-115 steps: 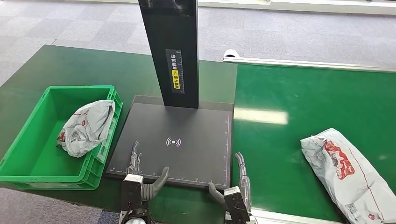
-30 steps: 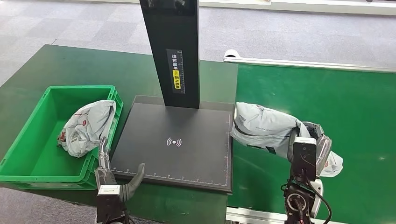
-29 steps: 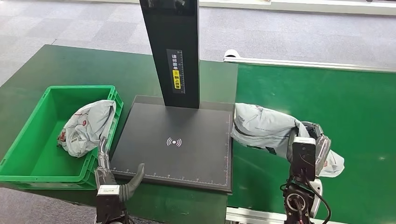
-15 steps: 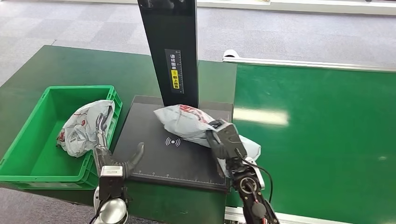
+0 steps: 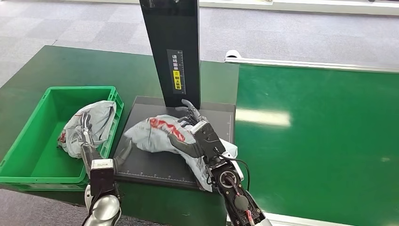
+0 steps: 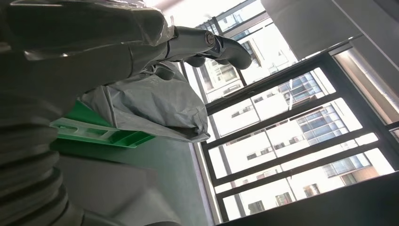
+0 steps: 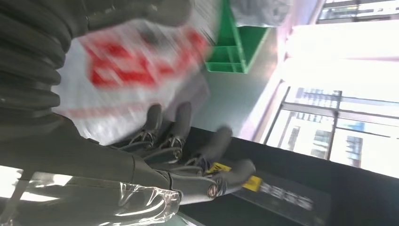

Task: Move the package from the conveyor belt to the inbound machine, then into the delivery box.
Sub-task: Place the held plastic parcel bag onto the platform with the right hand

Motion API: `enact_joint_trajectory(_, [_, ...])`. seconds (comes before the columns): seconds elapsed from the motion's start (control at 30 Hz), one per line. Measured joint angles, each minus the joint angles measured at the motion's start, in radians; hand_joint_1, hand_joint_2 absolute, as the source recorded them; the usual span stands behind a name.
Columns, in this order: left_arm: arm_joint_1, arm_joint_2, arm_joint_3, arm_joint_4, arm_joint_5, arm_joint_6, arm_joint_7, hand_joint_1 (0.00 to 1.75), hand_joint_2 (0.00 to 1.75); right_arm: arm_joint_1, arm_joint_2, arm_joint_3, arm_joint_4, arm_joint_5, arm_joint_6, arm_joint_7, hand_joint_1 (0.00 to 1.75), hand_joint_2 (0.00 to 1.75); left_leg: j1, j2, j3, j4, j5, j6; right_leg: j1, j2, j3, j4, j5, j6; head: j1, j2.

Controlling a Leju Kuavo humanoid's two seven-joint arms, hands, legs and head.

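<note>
Resting a crumpled grey plastic mailer package with red print (image 5: 162, 136) on the flat black scanner pad of the inbound machine (image 5: 155, 165), right hand (image 5: 197, 134) on its right end, thumb and fingers spread open, not gripping it. Left hand (image 5: 87, 136) hovers near the pad's left edge by the green plastic delivery crate (image 5: 28, 160), fingers spread, holding nothing. The crate holds another grey bagged parcel (image 5: 89, 127). Black upright scanner column (image 5: 171, 52) stands at the pad's far side. Step looks like machine placement, mid-task. Next probably: let the package settle, then carry it left into the crate.
</note>
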Motion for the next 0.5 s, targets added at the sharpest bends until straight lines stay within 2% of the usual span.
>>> enact_joint_trajectory(0.5, [-0.002,0.000,0.009,-0.008,-0.007,0.000,0.000,0.00,1.75,0.001,-0.001,0.006,-0.059,-0.011,0.006,-0.008,0.00,1.75,0.000,0.000,0.000,0.000,0.000,0.000,0.000,0.000,0.000,0.000,0.000,0.000,0.000,0.000])
